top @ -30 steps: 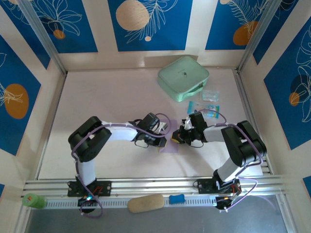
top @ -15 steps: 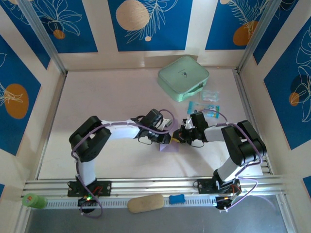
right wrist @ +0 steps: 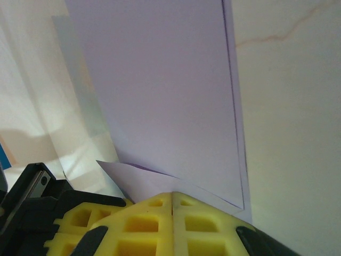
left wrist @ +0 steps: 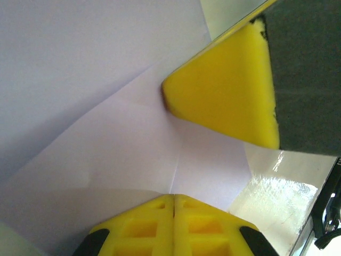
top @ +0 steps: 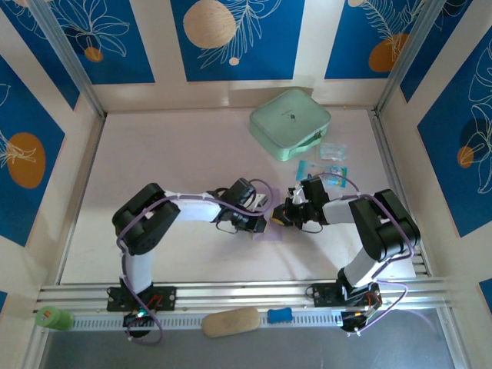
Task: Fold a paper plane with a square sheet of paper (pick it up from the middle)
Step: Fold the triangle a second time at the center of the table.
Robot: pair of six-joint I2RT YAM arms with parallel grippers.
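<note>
The lavender sheet of paper [top: 270, 234] lies partly folded on the table between the two arms. In the left wrist view the paper [left wrist: 106, 106] shows diagonal creases and one straight crease running up from my fingertips. My left gripper [top: 260, 224] [left wrist: 173, 196] is shut, its tips resting on the paper with nothing between the fingers. My right gripper [top: 278, 219] [right wrist: 172, 194] is also shut, its tips lying on a pointed folded flap [right wrist: 144, 178] of the paper [right wrist: 170, 90]. The right gripper's yellow fingers [left wrist: 229, 90] touch the paper just beyond my left tips.
A mint-green rounded case [top: 290, 123] sits at the back right. Small blue packets [top: 332, 163] lie just behind the right arm. On the front rail rest a tan oblong [top: 231, 321], a small blue piece [top: 280, 314] and a green object [top: 52, 317].
The left gripper slid slightly right over the paper half a second ago, then came back left. The right gripper has stayed in place on the paper.
</note>
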